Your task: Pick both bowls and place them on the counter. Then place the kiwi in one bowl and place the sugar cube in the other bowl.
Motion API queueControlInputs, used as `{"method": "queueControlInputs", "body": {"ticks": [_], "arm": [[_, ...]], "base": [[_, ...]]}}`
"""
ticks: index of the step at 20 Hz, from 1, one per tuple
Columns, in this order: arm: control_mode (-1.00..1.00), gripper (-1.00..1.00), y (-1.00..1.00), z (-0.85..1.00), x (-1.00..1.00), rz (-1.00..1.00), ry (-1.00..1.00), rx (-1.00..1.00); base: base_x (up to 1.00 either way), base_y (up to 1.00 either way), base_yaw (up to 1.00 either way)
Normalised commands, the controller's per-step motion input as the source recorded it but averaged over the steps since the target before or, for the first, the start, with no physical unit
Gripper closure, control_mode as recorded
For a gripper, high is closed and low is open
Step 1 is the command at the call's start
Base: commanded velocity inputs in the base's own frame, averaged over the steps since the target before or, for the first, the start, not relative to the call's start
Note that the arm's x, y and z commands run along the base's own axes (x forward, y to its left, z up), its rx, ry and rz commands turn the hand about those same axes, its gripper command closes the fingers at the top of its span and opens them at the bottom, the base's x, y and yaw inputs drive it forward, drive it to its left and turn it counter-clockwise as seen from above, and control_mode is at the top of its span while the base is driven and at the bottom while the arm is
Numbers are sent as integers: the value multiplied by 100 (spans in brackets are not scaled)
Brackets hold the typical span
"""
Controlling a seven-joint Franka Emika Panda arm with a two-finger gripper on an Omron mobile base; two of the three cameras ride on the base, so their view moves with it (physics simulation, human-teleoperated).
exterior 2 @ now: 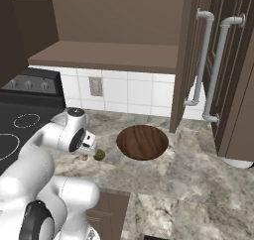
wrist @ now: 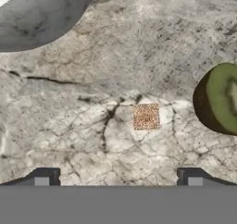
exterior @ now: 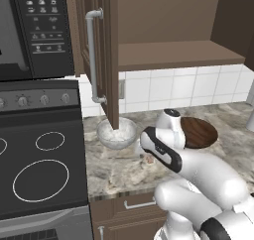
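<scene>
Left base view: the arm (exterior: 198, 179) fills the lower right, bent over the counter (exterior: 114, 172); the marbled bowl (exterior: 117, 133) sits centre, the wooden bowl (exterior: 199, 132) right of it.

Right base view: kiwi (exterior 2: 99, 154) centre-left, wooden bowl mid-frame.

Hand view: jaws spread wide above the sugar cube (wrist: 146, 116); kiwi at right edge.
</scene>
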Motion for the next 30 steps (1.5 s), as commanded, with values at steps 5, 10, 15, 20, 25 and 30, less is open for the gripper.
{"method": "queueControlInputs", "body": {"ticks": [5, 10, 15, 20, 25, 30], "arm": [[-100, -100, 0, -22, 3, 0, 0, 0], [-100, -100, 0, -26, 9, 0, 0, 0], [-100, -100, 0, -25, 10, 0, 0, 0], [-100, -100, 0, -26, 13, 0, 0, 0], [-100, -100, 0, -18, 17, 0, 0, 0], [-100, -100, -2, -12, 15, 0, 0, 0]], "base": [[0, 0, 0], [0, 0, 0], [0, 0, 0], [0, 0, 0], [0, 0, 0], [0, 0, 0]]}}
